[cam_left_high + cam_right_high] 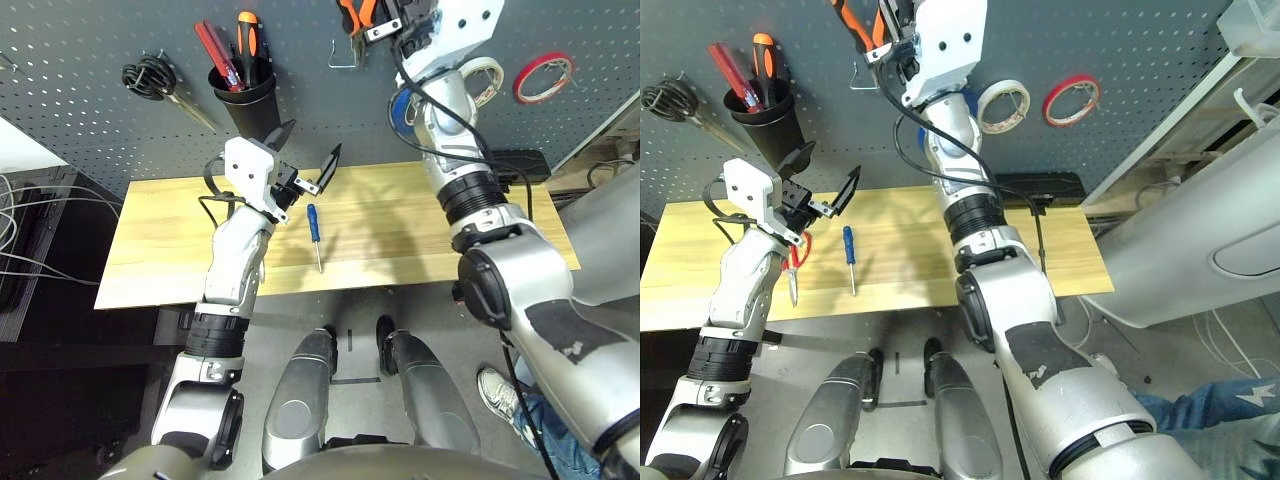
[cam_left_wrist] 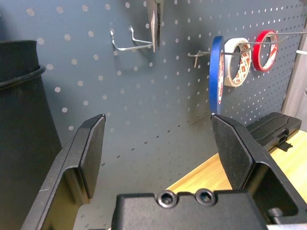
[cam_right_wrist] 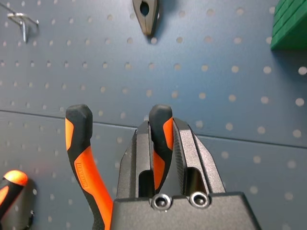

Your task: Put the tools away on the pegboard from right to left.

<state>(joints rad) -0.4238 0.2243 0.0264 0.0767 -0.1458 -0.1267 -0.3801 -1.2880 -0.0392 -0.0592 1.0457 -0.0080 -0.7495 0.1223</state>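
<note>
With my right gripper [image 3: 163,143] clamped on one handle of the pliers [image 3: 84,158] high at the pegboard [image 1: 90,140], I should bring them carefully onto the wire hook [image 1: 343,55], left gripper [image 1: 305,165] wide apart.

A light wooden table [image 1: 400,215] stands against the wall; grey floor [image 1: 360,360] below, cables [image 1: 40,215] at left.

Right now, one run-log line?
right hand: shut on pliers, at pegboard | left hand: open | blue-handled screwdriver: on table
</note>
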